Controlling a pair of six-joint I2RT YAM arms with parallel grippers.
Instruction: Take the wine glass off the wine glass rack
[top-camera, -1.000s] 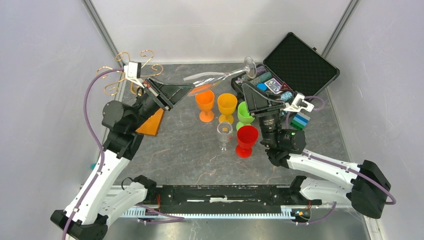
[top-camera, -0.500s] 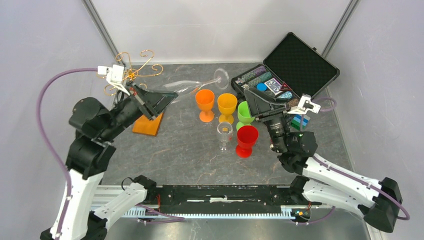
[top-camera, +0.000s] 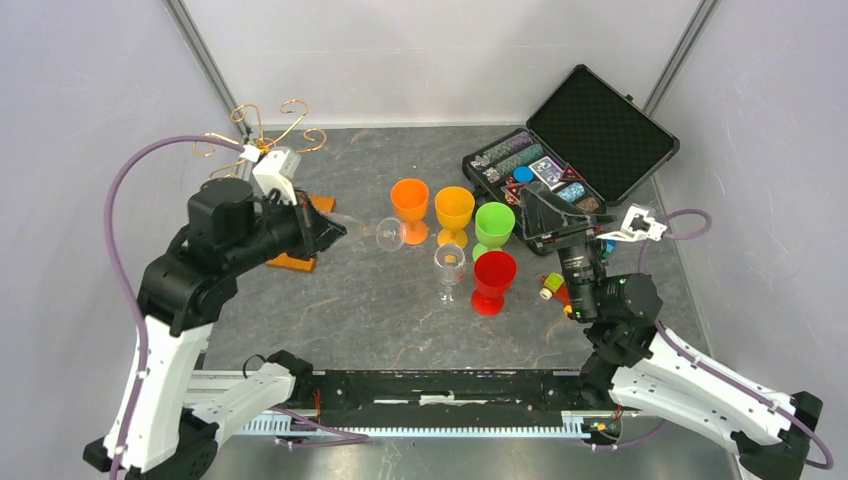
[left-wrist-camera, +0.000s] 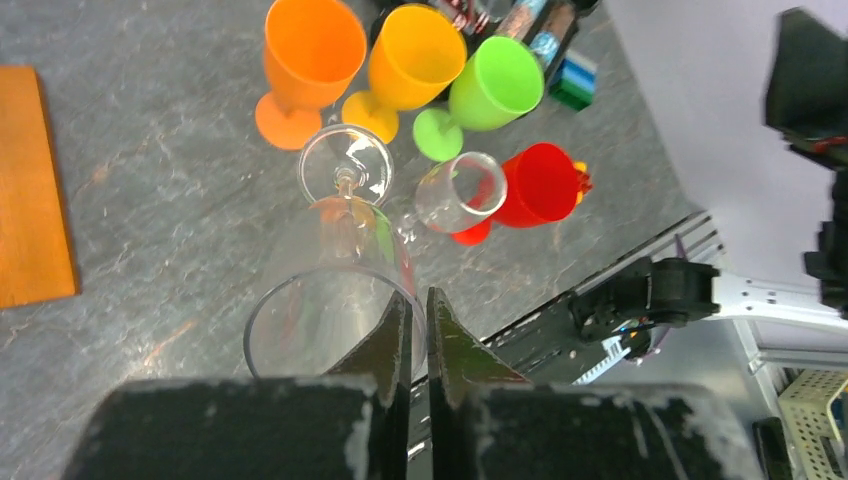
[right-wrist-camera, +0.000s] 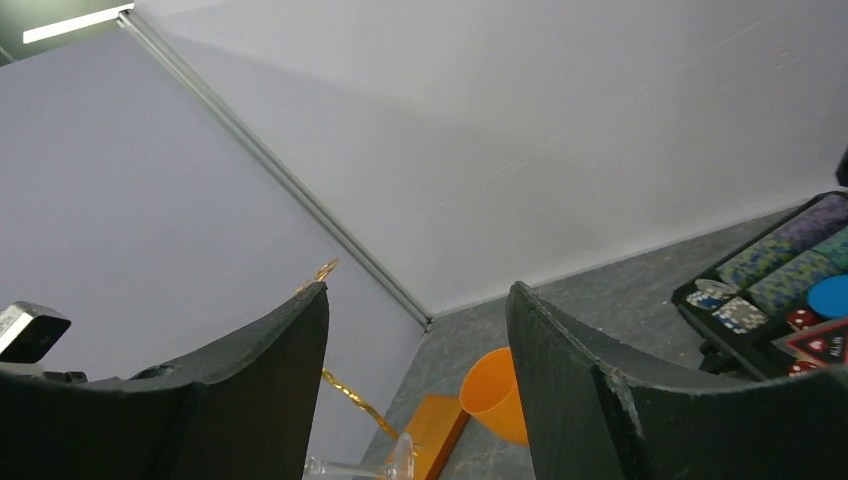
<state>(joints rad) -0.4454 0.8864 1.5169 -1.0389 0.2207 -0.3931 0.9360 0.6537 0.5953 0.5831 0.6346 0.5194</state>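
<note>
My left gripper (top-camera: 328, 226) is shut on the rim of a clear wine glass (top-camera: 372, 229), one finger inside the bowl and one outside. The glass lies nearly level, with its foot (top-camera: 390, 233) pointing right, just left of the orange cup (top-camera: 410, 205). In the left wrist view the bowl (left-wrist-camera: 330, 300) and foot (left-wrist-camera: 346, 163) hang over the grey table. The wine glass rack (top-camera: 268, 133), gold wire on an orange-brown wooden base (top-camera: 292, 262), stands behind my left arm. My right gripper (top-camera: 545, 213) is open and empty, raised at the right; its view (right-wrist-camera: 417, 292) faces the rack.
Orange, yellow (top-camera: 454, 210), green (top-camera: 493, 225) and red (top-camera: 494, 278) cups and a second clear glass (top-camera: 449, 268) stand mid-table. An open black case (top-camera: 590, 130) of poker chips sits at the back right. Small coloured bits (top-camera: 551, 290) lie by the right arm.
My left arm swung the wine glass from high at the back, down and left, to beside the orange cup. My right arm pulled back to the right and nearer.
</note>
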